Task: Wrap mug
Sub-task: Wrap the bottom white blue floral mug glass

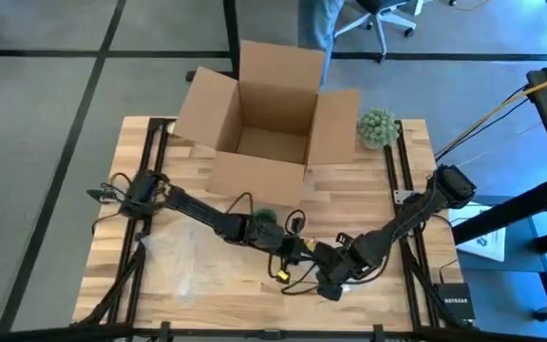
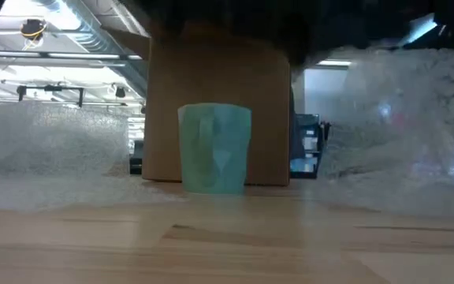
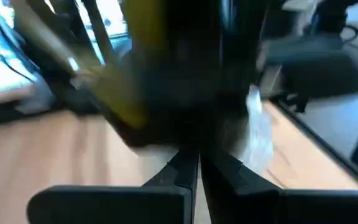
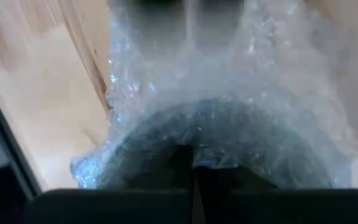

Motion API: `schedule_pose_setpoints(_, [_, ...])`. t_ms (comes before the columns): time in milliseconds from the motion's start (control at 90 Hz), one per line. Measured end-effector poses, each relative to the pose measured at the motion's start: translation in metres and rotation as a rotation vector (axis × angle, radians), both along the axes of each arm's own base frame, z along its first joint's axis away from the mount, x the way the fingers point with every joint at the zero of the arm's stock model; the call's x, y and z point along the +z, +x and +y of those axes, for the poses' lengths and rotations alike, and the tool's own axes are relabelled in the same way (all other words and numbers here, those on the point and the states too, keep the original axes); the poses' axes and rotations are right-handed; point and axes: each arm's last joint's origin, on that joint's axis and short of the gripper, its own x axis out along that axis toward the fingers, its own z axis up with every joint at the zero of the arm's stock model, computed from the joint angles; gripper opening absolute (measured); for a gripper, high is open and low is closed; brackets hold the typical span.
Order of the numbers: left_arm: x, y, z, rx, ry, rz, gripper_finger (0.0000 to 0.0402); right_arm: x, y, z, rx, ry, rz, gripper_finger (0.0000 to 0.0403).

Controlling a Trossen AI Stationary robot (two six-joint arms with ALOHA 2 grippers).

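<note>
Mug (image 2: 214, 158) stands upright on the wooden counter (image 1: 368, 204), mouth up, just in front of the open cardboard box (image 1: 269, 119). Left pincer (image 3: 193, 171) is pinched closed right beside it; right pincer (image 4: 194, 168) is clamped on the bubble wrap (image 4: 229, 106). Wrap also lies across the counter's left side. Gray floor all around.

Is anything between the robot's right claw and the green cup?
Yes. The right gripper is shut on clear bubble wrap, which fills the space ahead of it. In the high view the left gripper also sits between it and the upright teal mug.
</note>
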Motion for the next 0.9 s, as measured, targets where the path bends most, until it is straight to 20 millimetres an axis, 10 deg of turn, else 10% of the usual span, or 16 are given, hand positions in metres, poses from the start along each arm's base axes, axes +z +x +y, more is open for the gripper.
schedule_pose_setpoints(300, [-0.001,-0.009,0.022,0.04,0.144,0.172,0.0,-0.009,-0.017,0.025,-0.06,-0.01,0.001,0.0])
schedule_pose_setpoints(900, [-0.016,-0.005,0.028,0.014,0.112,0.23,0.0,0.018,0.015,-0.015,-0.039,-0.131,-0.095,0.0])
